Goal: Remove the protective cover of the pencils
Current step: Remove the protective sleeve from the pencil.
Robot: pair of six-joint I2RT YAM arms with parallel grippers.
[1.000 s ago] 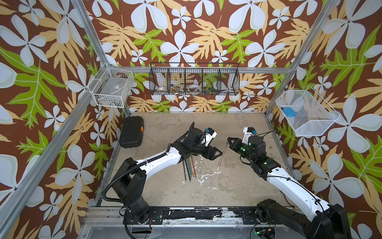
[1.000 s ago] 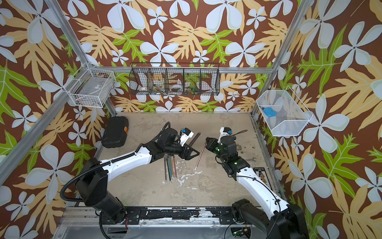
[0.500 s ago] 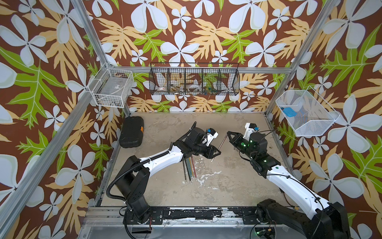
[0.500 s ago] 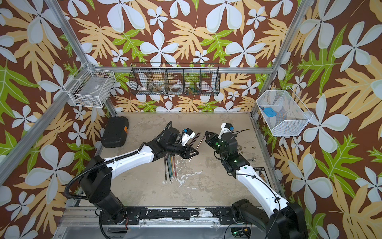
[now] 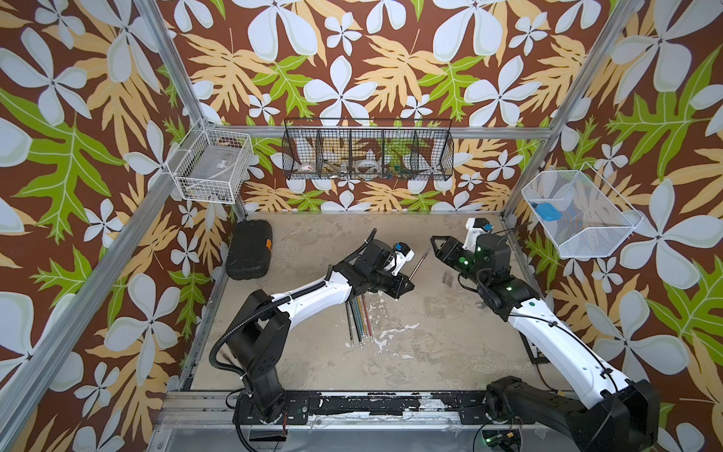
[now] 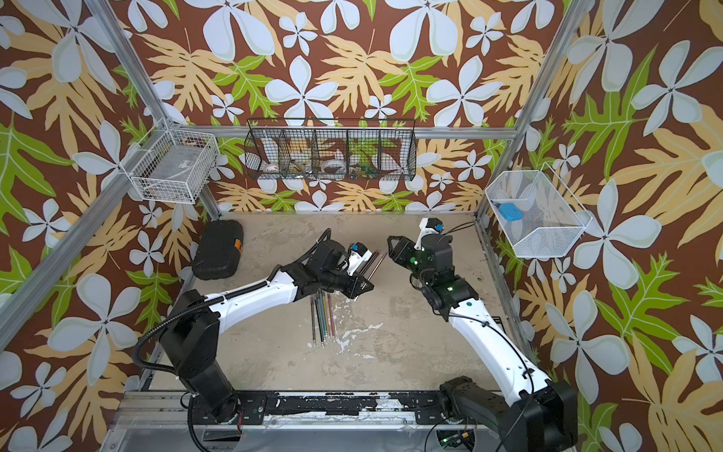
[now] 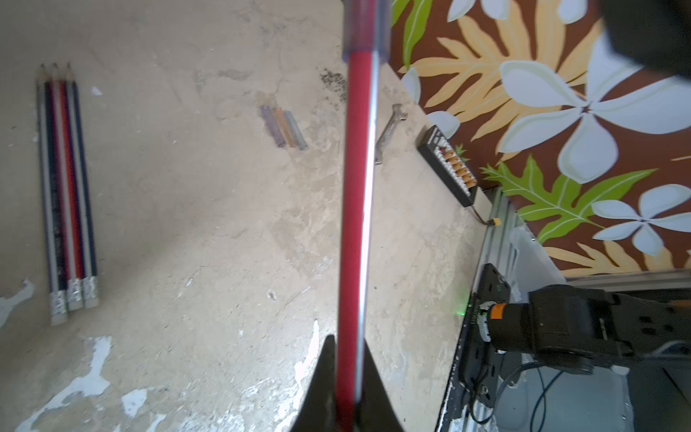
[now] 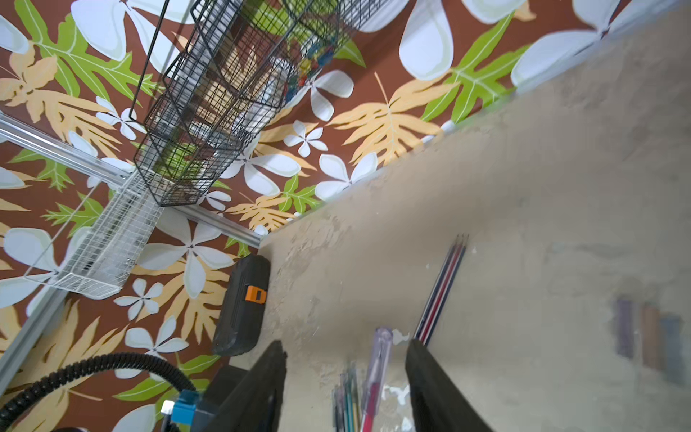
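Nothing here can truly be read. The long black strip with orange sockets (image 7: 450,166), against the flowered wall, bears tiny white print, too blurred to make out. So does the black box (image 7: 486,299) farther along that wall.

Robot lab test cell, aluminium frame (image 5: 497,132), floral wallpaper walls (image 5: 352,58), hanging wire baskets (image 5: 367,156), stained tabletop (image 5: 430,344).

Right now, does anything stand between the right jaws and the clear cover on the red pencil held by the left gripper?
Nothing visible does. The left gripper is shut on the red pencil; its clear cover points between the open jaws of the right gripper. Other pencils lie on the table below.
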